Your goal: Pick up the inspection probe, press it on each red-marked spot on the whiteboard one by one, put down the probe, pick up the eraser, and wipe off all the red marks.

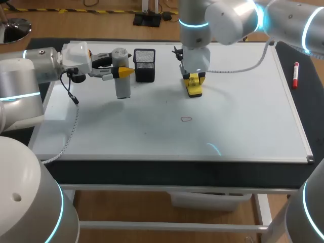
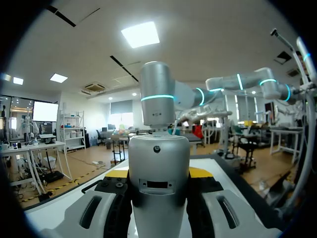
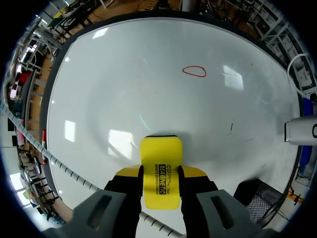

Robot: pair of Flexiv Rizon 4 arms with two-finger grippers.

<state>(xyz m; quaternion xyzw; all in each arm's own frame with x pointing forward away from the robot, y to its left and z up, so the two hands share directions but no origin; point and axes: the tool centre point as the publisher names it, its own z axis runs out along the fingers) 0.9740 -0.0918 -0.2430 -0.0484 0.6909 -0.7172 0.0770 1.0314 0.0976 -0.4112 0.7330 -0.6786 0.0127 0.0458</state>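
Head view: find the black mesh cup [image 1: 145, 65] at the far side of the whiteboard [image 1: 243, 126] and take all positions from it. Just beside the mesh cup, on the left arm's side, note the left gripper [image 1: 126, 72] with both yellow tips clamped on the inspection probe [image 1: 123, 87], held upright and apparently lifted off the board. On the mesh cup's other side, near but apart, note the right gripper [image 1: 194, 79] closed on the yellow eraser [image 1: 194, 91], resting on the board. Nearer the robot than the mesh cup, past the eraser, locate the one visible red mark [image 1: 187, 119], a small oval. Left wrist view: no mesh cup in sight; confirm the fingers [image 2: 200, 172] pressed against both flanks of the grey probe barrel [image 2: 158, 198]. Right wrist view: confirm the fingers [image 3: 130, 172] pinching the eraser's [image 3: 161, 158] long sides, with the mesh cup [image 3: 262, 201] beside the gripper and the red mark [image 3: 194, 71] well ahead of it. Handling, by judgement: treat the probe as rigid, smooth and moderately heavy; grip mid-barrel and square to prevent slip or tilt. Treat the eraser as light, hard-shelled and soft-padded; hold by the shell sides and keep the pad flat.
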